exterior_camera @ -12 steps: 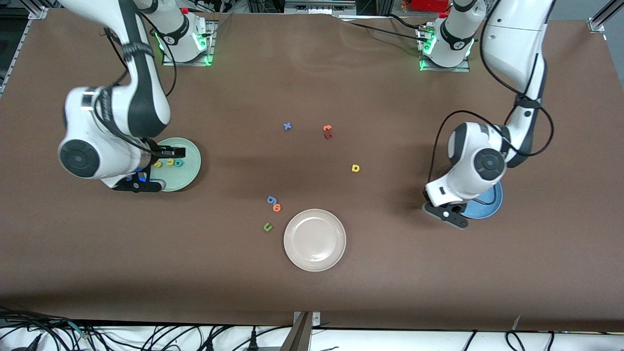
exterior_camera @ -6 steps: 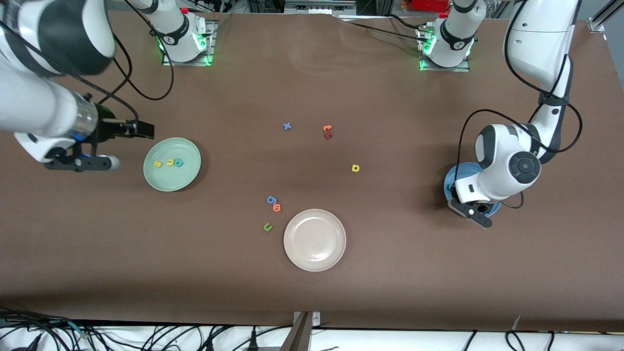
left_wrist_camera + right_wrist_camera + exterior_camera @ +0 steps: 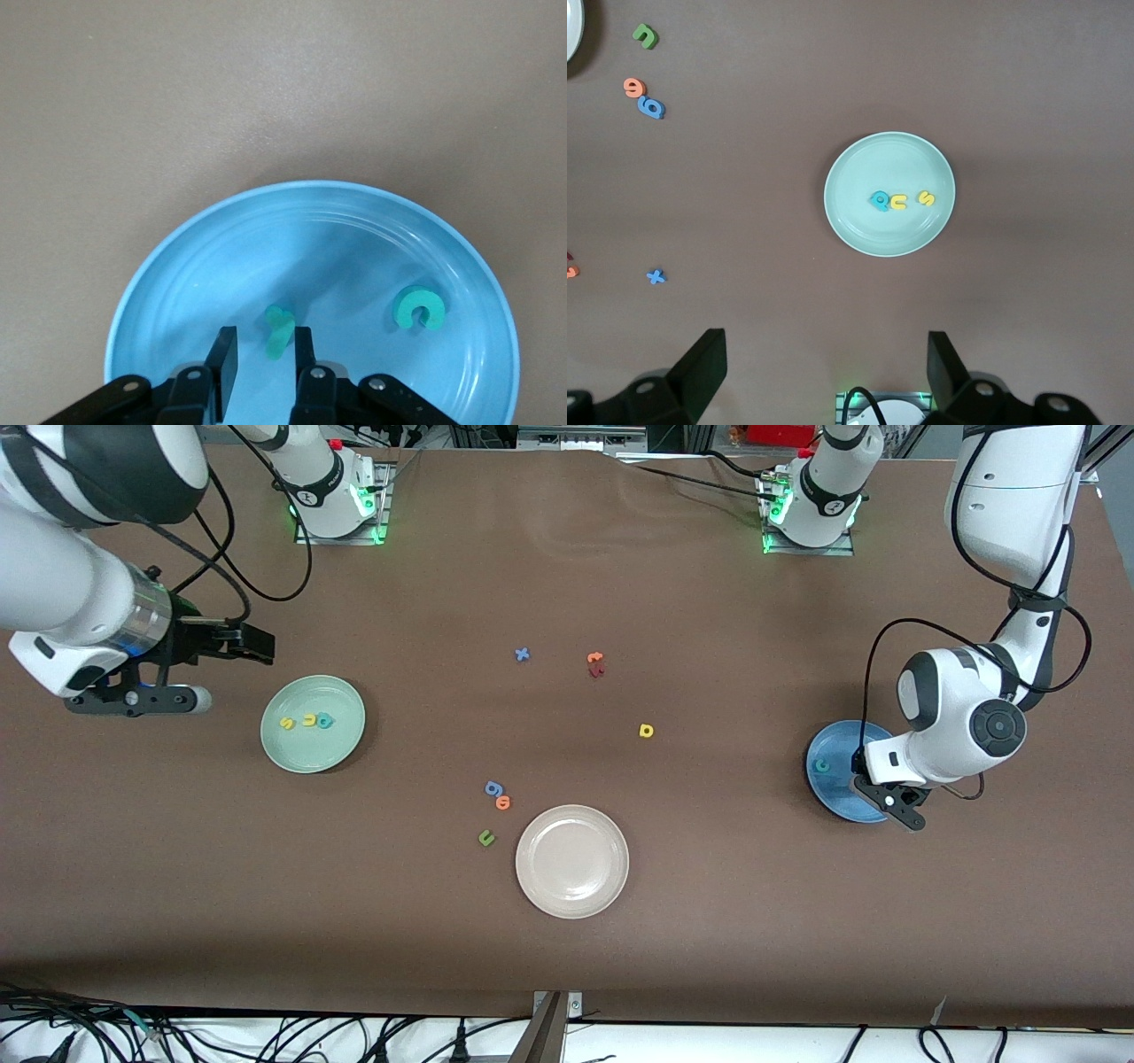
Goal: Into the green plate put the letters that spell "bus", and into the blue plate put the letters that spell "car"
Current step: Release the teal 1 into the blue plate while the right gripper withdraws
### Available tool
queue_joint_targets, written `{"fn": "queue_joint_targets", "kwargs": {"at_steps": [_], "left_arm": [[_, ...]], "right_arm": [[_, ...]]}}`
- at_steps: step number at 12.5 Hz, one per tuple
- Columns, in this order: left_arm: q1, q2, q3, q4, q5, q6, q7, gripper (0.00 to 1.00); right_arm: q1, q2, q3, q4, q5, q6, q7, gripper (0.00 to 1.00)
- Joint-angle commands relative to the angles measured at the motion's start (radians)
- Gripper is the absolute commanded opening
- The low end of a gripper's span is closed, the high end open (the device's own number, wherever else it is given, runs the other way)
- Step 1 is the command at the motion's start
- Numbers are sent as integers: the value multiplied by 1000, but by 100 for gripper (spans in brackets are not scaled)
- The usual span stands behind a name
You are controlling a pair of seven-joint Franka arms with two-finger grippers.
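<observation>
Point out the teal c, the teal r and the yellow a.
teal c [image 3: 418,308], left wrist view, on its curved body.
teal r [image 3: 278,332], left wrist view, on its stem.
yellow a [image 3: 646,731], front view, on its body.

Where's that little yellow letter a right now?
The yellow a lies alone on the bare brown table, roughly midway between the beige-white plate and the orange t, not yet in the blue plate.

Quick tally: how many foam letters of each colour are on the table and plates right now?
Yellow foam letters: 3
Teal foam letters: 3
Blue foam letters: 2
Orange foam letters: 2
Green foam letters: 1
Dark red foam letters: 1
Total: 12
</observation>
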State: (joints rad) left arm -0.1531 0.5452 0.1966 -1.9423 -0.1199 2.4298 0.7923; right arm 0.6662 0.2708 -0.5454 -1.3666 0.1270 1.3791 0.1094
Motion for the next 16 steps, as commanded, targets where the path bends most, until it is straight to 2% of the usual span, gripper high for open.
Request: {"fn": "queue_joint_targets", "kwargs": {"at_steps": [1,3,5,6,8,12,16], "left_arm": [[-5,-16,-3,-13,3,-9,-13,58],[-25,-25,-26,-7,3,-43,-102,58],[-74,-59,-66,5,3,-133,-284,59],[-100,-85,-89,5,3,-162,-380,59],[-152,-102,-129,19,5,-208,-543,63],[-255,-64,-215,36,5,-140,-830,63],[-330,7,-241,34,5,-19,-1025,66]], "right_arm": [[-52,-37,69,-35,-23,24,18,100],[-250,-94,285,-98,-62,72,18,100],[-431,-204,480,-254,-121,189,18,100],[-510,-260,548,-331,-121,239,16,100],[-618,-268,594,-325,-121,233,-5,100],[-649,-242,587,-232,-121,186,-11,100],[-651,-301,588,-307,-124,208,-4,100]]}}
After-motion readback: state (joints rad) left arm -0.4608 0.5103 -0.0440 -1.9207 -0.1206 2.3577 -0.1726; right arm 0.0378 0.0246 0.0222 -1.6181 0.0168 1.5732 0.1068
